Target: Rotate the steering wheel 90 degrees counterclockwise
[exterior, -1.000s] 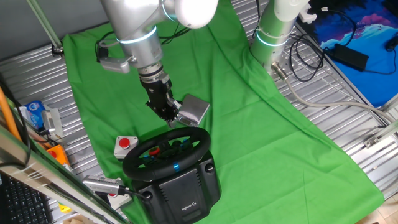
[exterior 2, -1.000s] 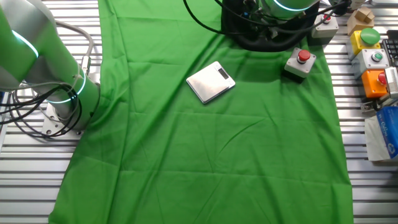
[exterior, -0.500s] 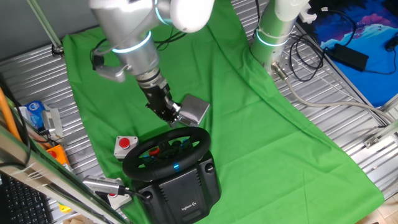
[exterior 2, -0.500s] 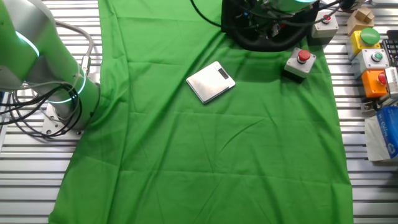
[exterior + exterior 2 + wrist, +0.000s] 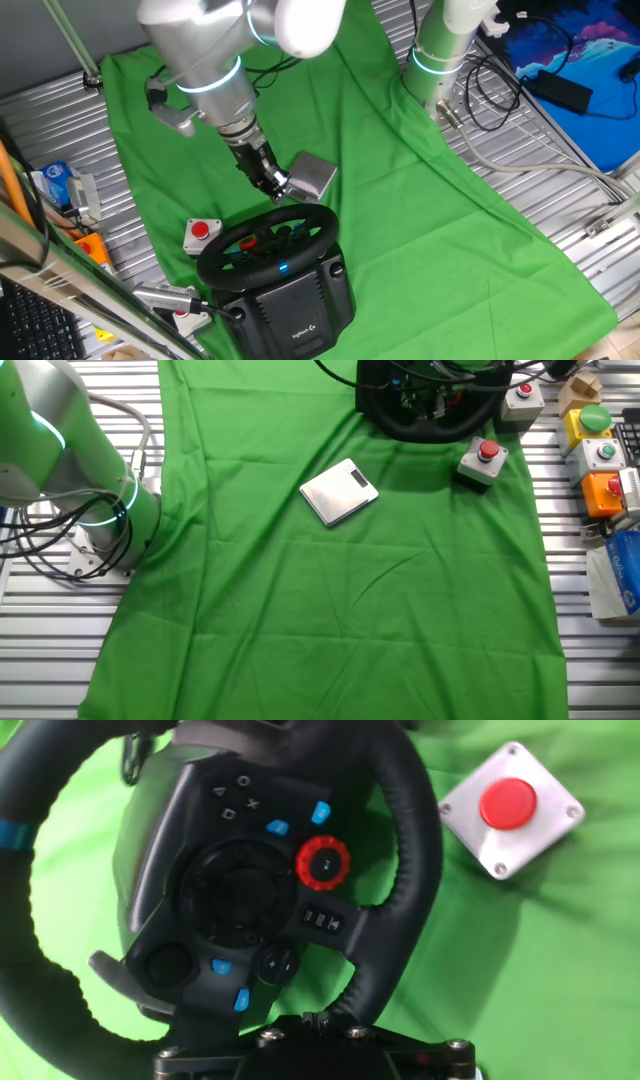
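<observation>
The steering wheel (image 5: pixel 322 228) is a black rim on a dark grey base (image 5: pixel 295 310) at the near edge of the green cloth. It also shows at the top of the other fixed view (image 5: pixel 420 430). In the hand view its rim (image 5: pixel 412 850) fills the frame, with a red dial and blue hub buttons, and looks turned. My gripper (image 5: pixel 279 191) reaches down to the far edge of the rim. In the hand view the gripper (image 5: pixel 320 1019) is shut and empty by the rim where it meets the bottom of the frame.
A small white box with a red button (image 5: pixel 200 232) (image 5: pixel 483 460) (image 5: pixel 510 808) sits beside the wheel. A flat silver scale (image 5: pixel 312 178) (image 5: pixel 339 491) lies just behind my gripper. A second arm's base (image 5: pixel 440 50) stands at the back. Several button boxes (image 5: pixel 600 455) line one side.
My arm's wrist and forearm have swung to the left and tilted more, while the gripper tip has stayed at the wheel's far rim, shifting slightly right.
</observation>
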### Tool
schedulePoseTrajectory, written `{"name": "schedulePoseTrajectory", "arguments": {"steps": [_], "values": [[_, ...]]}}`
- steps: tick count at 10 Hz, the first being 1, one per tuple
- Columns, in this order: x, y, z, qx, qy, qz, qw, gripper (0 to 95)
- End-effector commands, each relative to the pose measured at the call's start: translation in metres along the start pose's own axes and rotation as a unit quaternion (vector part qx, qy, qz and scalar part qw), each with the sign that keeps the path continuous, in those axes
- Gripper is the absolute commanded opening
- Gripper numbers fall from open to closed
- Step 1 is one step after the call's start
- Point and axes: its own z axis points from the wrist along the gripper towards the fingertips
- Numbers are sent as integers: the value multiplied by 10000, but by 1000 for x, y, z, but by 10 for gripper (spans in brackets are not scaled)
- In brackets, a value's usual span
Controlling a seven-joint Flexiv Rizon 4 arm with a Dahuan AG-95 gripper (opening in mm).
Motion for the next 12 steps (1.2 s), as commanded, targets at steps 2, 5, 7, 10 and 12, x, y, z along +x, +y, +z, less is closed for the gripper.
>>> {"name": "schedulePoseTrajectory", "arguments": {"steps": [2, 5, 7, 10, 12], "values": [[-1, 0, 0, -35, 33, -105, 9999, 0], [8, -24, 2, -113, 44, -419, 9990, 0], [15, -63, 4, -122, 34, -611, 9981, 0], [15, -112, 4, -120, 44, -880, 9960, 0], [13, -128, 2, -171, 50, -1140, 9933, 0]]}}
